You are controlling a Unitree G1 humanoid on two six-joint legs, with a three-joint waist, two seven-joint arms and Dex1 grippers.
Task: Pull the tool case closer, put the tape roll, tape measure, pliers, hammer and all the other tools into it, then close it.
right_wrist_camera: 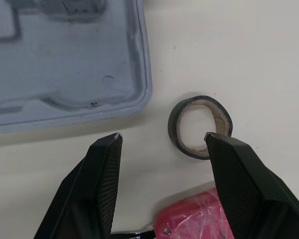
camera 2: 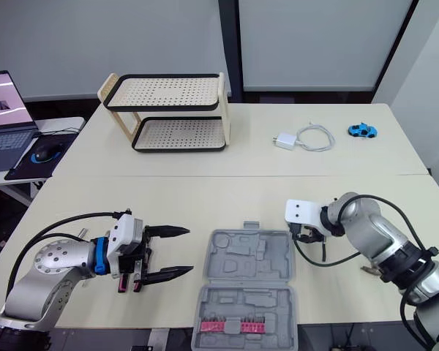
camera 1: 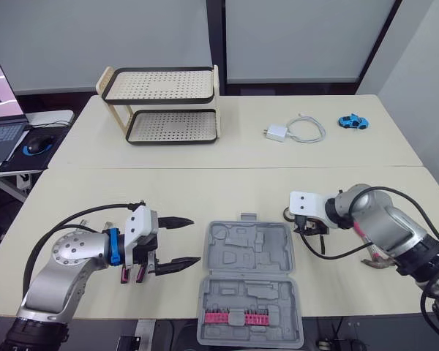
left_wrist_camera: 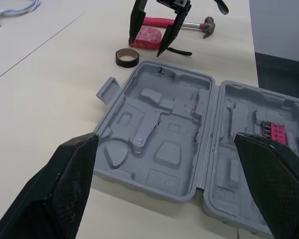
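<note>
On cream table [camera 1: 205, 191], open tool case [camera 1: 250, 289]

The left gripper [camera 1: 194, 239] gapes wide while the right gripper [right_wrist_camera: 163, 135] hangs parted, pointing down.

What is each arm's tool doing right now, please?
Left tool: open, holding nothing.
Right tool: open, holding nothing, beside the small dark tape roll.

The grey tool case [camera 1: 250, 281] lies open, flat on the surface; the dark tape roll [right_wrist_camera: 173, 128], red tape measure [left_wrist_camera: 148, 37] and hammer [left_wrist_camera: 187, 24] lie beside it.
</note>
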